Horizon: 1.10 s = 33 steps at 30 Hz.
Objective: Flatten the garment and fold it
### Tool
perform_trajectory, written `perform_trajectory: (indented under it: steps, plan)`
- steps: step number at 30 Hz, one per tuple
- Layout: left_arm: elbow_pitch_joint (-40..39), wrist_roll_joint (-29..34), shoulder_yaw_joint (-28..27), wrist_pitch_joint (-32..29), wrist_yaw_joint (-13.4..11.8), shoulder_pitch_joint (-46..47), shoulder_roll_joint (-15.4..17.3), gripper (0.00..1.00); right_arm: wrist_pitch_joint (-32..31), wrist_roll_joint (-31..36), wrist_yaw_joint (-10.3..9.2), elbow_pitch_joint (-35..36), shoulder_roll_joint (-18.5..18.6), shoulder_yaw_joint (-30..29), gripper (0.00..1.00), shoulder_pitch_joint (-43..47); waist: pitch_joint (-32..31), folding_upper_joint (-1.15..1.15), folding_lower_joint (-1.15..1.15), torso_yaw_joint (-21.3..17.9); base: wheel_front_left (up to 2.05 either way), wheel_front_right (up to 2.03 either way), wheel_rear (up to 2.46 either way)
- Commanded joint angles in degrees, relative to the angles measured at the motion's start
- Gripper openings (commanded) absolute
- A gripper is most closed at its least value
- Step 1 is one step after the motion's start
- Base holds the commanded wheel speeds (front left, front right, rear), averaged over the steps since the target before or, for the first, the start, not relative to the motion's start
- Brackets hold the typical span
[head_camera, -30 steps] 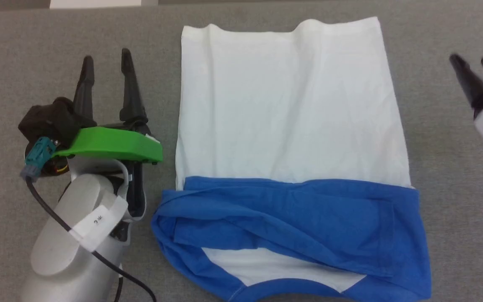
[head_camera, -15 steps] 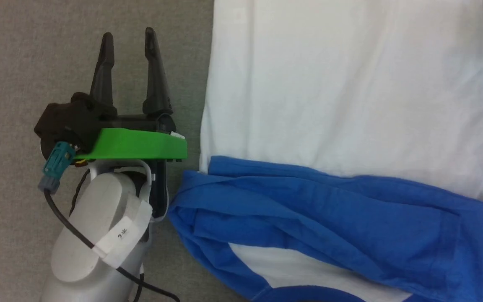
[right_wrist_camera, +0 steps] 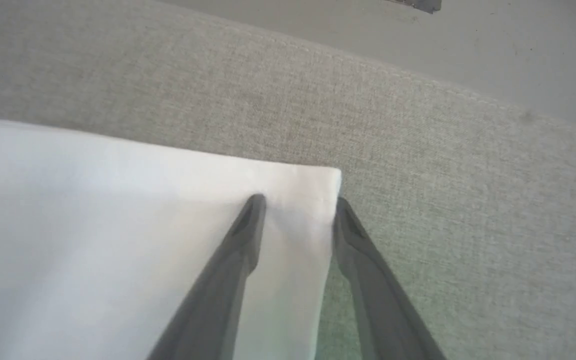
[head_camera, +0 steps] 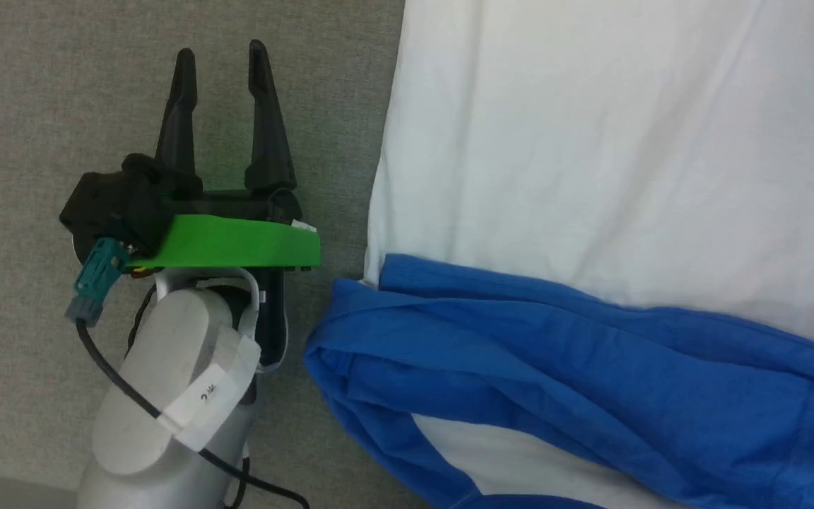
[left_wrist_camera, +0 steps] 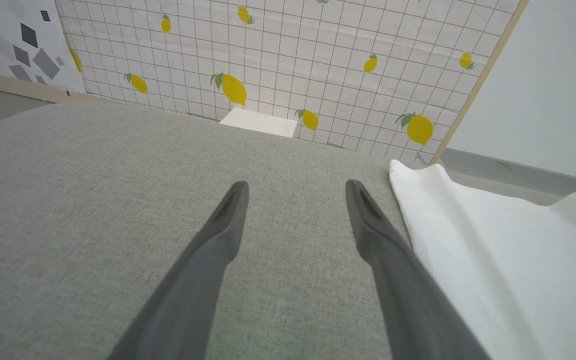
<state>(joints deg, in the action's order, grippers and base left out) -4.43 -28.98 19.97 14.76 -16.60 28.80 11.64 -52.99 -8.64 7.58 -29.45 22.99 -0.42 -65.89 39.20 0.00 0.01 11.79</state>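
**Left pincer** point(head_camera: 221, 49) is hovering wide open and empty over the grey surface point(head_camera: 39, 92), its two fingers pointing away from the robot. The garment point(head_camera: 591, 141) is lying flat just to its right. The white body is running alongside the fingers, and the blue sleeves point(head_camera: 555, 353) are lying across the cloth further back, level with the wrist. In the left wrist view, the left pincer point(left_wrist_camera: 296, 184) is showing bare surface between its fingers. There the garment's point(left_wrist_camera: 493, 260) white edge is passing just beside the right-hand finger.

**Right pincer** point(right_wrist_camera: 299, 199), also parted and holding nothing, is straddling the far corner point(right_wrist_camera: 330, 176) of the garment point(right_wrist_camera: 93, 210). One finger is lying over the white cloth, the other over the surface just outside the side edge. Whether the fingertips are touching the cloth cannot be told.

**Step in hand, as judged:** taking the two far corners so as to bring the hem over toward the sleeves. To do this well, the right pincer should be closing on every layer right at the corner. The left pincer should be shifting rightward and forward to the matching corner before either one lifts. That way the fold line is forming straight and the flattened panel is not dragging into wrinkles.
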Motion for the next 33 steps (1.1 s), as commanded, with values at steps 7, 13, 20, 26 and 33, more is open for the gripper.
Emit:
perform_trajectory:
  steps: [7,13,20,26,33]
  plan:
    - [1.1,-0.5,0.6,-9.3,3.0,8.8,3.4,1.00,2.5,-1.9,-0.09,-0.7,-1.6,0.9,0.00,0.2,-2.6,0.00,-0.01,-3.8,0.00,0.00,0.00]
    - [12.7,-6.1,2.8,-36.6,5.6,30.6,5.5,1.00,4.3,-7.5,-0.09,2.6,-2.1,6.7,0.00,-0.9,-2.4,0.00,-0.01,-8.7,0.00,0.00,0.00]
    - [25.8,-5.6,6.8,-54.3,3.4,42.0,5.5,1.00,5.7,-12.4,-0.09,5.6,-2.4,11.7,0.00,-1.2,-0.1,0.00,-0.01,-12.8,0.00,0.00,0.00]
    - [32.2,-3.6,10.2,-62.8,1.8,45.4,6.2,1.00,7.1,-15.9,-0.09,7.5,-0.7,16.3,0.00,-0.9,1.7,0.00,-0.01,-15.1,0.00,0.00,0.00]
    - [33.8,-3.0,12.1,-69.1,-0.4,44.7,7.0,0.07,7.7,-17.6,-0.09,7.8,1.0,18.3,0.00,-0.7,2.5,0.00,-0.01,-15.1,0.00,0.00,0.00]
